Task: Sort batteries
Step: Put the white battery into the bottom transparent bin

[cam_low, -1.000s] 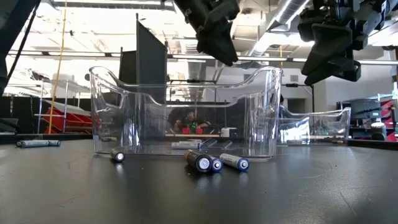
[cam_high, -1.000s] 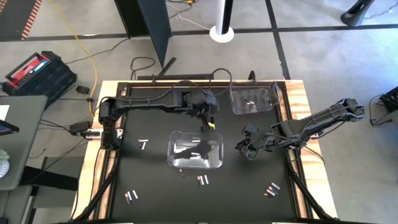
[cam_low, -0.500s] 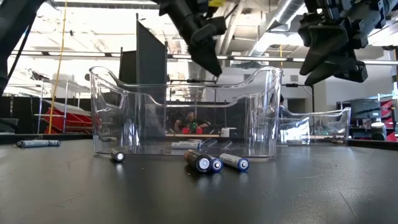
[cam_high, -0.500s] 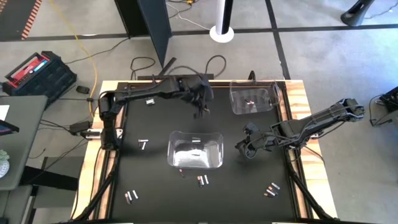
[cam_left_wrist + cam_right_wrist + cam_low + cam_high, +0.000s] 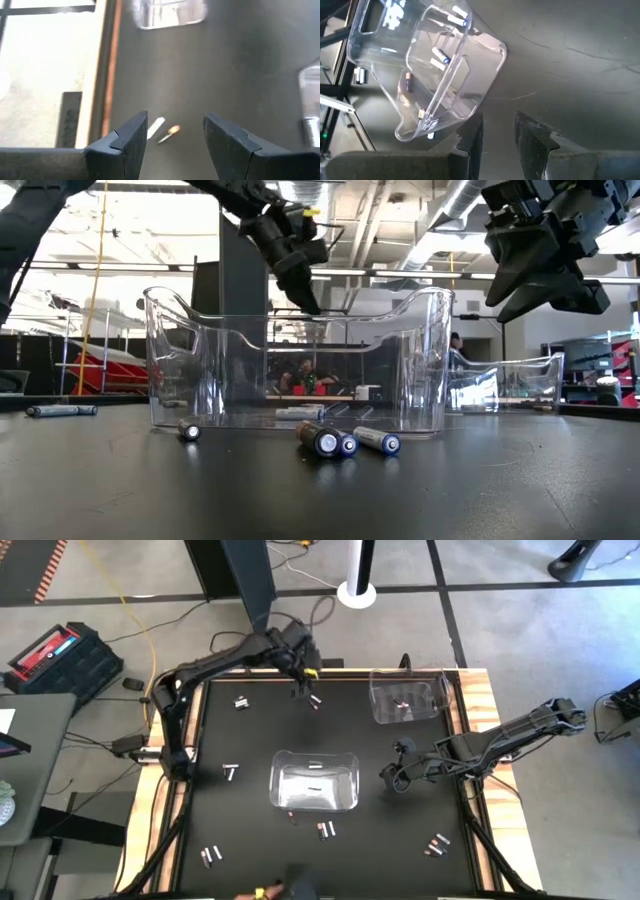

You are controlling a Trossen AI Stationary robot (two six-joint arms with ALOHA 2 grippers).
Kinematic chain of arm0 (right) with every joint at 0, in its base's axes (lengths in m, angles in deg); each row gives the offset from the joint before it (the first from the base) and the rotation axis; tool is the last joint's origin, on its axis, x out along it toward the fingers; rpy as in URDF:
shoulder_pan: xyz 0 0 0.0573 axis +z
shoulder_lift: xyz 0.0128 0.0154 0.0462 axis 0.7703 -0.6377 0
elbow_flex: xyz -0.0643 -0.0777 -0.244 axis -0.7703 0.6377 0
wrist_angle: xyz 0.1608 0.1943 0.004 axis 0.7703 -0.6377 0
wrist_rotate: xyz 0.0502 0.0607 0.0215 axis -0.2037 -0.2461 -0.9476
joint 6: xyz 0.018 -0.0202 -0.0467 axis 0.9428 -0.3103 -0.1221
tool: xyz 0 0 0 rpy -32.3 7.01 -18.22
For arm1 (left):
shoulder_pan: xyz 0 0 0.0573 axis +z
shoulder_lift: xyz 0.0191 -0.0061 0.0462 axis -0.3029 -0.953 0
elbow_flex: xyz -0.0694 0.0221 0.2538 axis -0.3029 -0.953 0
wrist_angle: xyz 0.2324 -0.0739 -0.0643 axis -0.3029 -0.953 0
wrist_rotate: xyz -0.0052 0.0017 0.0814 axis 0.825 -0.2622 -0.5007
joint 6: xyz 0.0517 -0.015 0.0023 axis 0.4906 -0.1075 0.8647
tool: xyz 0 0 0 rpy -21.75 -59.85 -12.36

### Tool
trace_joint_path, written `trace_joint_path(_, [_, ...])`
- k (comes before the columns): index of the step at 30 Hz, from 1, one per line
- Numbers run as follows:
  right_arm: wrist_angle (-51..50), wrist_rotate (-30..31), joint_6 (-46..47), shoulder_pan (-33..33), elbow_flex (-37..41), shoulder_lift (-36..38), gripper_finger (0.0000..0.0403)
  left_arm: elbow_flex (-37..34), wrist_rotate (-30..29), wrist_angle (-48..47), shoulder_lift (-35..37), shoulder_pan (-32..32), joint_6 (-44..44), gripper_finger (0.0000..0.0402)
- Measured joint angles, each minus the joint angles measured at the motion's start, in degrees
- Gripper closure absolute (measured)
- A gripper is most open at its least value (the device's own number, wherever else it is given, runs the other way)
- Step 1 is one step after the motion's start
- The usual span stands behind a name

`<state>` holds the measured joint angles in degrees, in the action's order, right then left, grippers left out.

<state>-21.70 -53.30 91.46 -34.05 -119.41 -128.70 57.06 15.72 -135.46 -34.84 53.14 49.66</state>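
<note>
Loose batteries [image 5: 326, 830] on table [image 5: 250, 740] around central bin [image 5: 314, 781].

The black table [image 5: 240, 755] bears two clear bins [image 5: 314, 781] and scattered, seemingly mixed batteries [image 5: 327, 830].

Grey concrete floor [image 5: 520, 630] with black tape lines, a red toolbox [image 5: 60, 655], bright ceiling lights beyond.
</note>
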Motion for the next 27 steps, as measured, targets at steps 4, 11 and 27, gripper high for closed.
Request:
trace_joint_path(4, [-1.1, 0.9, 2.0, 0.0, 0.0, 0.0, 0.0275, 0.0, 0.1, -0.1, 0.0, 3.7, 5.3, 0.0214])
trace_joint_path(11, [-2.3, 3.2, 5.9, -0.1, 0.0, 0.0, 0.0275, 0.0, 0.2, -0.1, 0.0, 10.7, 10.4, 0.0227])
trace_joint_path(27, [-2.1, 4.0, 2.6, -5.9, 0.0, 0.0, 0.0275, 0.0, 6.7, 1.4, 0.0, 8.8, 10.7, 0.0235])
